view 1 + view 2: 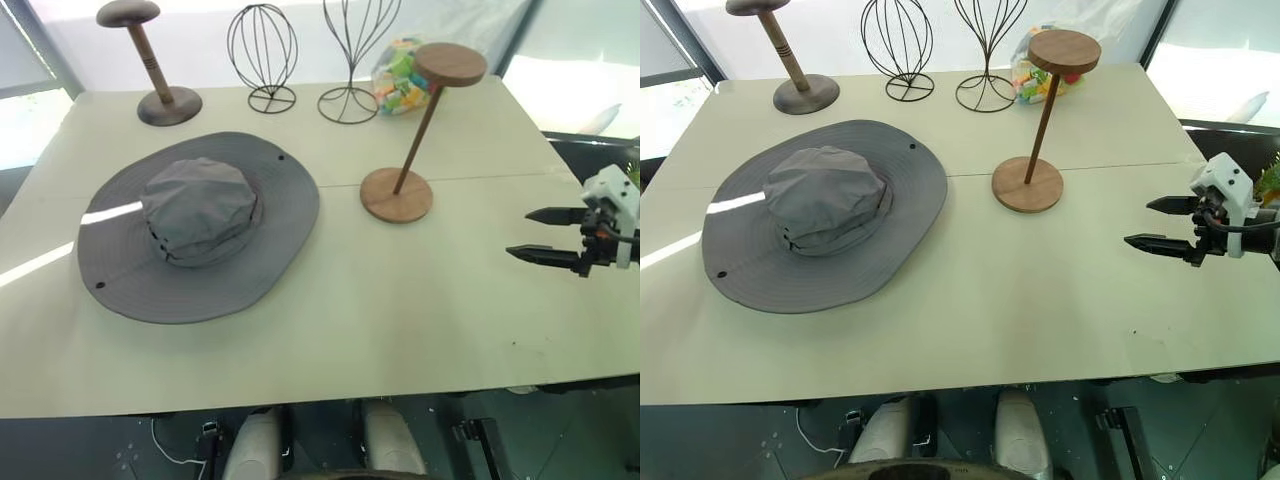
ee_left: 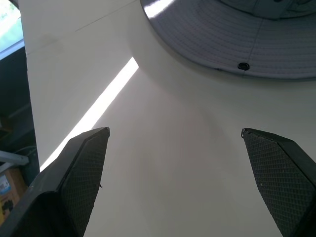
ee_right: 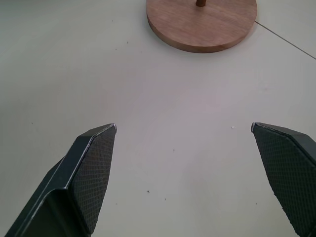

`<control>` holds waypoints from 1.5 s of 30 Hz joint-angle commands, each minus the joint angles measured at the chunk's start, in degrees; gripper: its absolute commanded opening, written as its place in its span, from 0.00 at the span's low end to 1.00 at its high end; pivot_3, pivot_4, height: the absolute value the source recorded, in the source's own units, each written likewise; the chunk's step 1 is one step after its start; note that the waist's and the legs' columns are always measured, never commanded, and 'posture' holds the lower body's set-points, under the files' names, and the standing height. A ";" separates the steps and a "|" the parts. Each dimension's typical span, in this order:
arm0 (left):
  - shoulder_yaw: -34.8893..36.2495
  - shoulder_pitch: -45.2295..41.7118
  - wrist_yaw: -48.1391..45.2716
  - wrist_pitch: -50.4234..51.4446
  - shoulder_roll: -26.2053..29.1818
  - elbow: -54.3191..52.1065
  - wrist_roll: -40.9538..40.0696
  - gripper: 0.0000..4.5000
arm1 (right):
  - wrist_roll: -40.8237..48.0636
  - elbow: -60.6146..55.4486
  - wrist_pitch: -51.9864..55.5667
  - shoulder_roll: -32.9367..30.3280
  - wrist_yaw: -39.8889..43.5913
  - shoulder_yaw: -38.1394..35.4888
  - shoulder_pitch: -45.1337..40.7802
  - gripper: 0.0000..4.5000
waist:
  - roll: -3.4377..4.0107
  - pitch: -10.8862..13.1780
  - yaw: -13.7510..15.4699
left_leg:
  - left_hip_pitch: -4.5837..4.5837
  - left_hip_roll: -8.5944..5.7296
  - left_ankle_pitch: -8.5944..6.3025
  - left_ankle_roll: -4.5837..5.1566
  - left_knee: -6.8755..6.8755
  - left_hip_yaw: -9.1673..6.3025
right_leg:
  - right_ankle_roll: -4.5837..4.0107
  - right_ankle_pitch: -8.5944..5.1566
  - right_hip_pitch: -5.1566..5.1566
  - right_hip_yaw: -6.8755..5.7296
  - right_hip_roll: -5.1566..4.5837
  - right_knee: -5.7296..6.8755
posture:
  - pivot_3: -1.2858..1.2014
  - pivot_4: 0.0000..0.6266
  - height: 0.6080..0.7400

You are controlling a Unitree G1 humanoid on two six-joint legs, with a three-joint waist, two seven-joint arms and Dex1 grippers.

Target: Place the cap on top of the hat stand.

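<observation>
The grey wide-brimmed cap (image 1: pixel 200 225) lies crown-up on the left half of the cream table (image 1: pixel 400 300). To its right stands the hat stand (image 1: pixel 410 135), light reddish-brown, with a flat disc top, slanted rod and round base. My right gripper (image 1: pixel 532 235) hovers open over the table's right edge, pointing toward the stand's base (image 3: pixel 202 22), nothing between its fingers. The left wrist view shows my left gripper (image 2: pixel 175 132) open above bare table, with the cap's brim (image 2: pixel 237 39) and an eyelet just ahead of it.
Along the table's far edge stand a darker wooden stand with domed top (image 1: pixel 150 60), two black wire head forms (image 1: pixel 263 55) (image 1: pixel 352 60), and a clear bag of colourful pieces (image 1: pixel 398 75). A seam crosses the table by the hat stand's base.
</observation>
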 commanded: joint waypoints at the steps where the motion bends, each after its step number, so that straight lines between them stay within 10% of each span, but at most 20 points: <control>1: 1.73 0.14 -0.86 -0.71 0.18 -0.07 0.06 1.00 | -0.13 0.34 -1.51 -1.62 0.46 -1.55 -1.31 1.00 | 0.00 0.00 0.05 | 0.00 0.00 0.00 0.00 0.00 0.01 | 0.00 0.00 0.00 0.00 0.00 0.00 | 0.52 0.24 0.99; 17: -3.85 -6.56 -0.22 0.08 -0.08 -9.64 -1.62 1.00 | 0.82 -0.44 -2.05 -1.29 0.78 -1.89 -1.59 1.00 | -0.01 -0.01 0.21 | 0.00 -0.01 0.01 0.00 0.10 0.05 | 0.05 0.03 0.05 -0.06 0.00 0.06 | 0.52 0.24 0.99; 30: -23.83 -12.23 -5.70 -1.00 3.90 -38.52 -1.13 1.00 | 16.84 -36.76 17.17 -2.33 1.49 -12.28 13.05 1.00 | 0.03 -0.01 0.62 | 0.02 0.00 0.03 0.03 0.12 0.03 | 0.07 0.04 0.13 -0.13 0.11 0.09 | 0.52 0.24 0.99; 45: -46.94 -22.27 1.97 -26.42 -0.79 -29.34 20.52 1.00 | 28.84 -52.24 29.78 -3.29 -4.71 -23.13 19.42 1.00 | 0.01 0.02 1.96 | 0.05 0.15 -0.08 0.23 0.79 -0.05 | 0.10 0.05 0.50 -0.14 0.65 0.15 | 0.52 0.24 0.99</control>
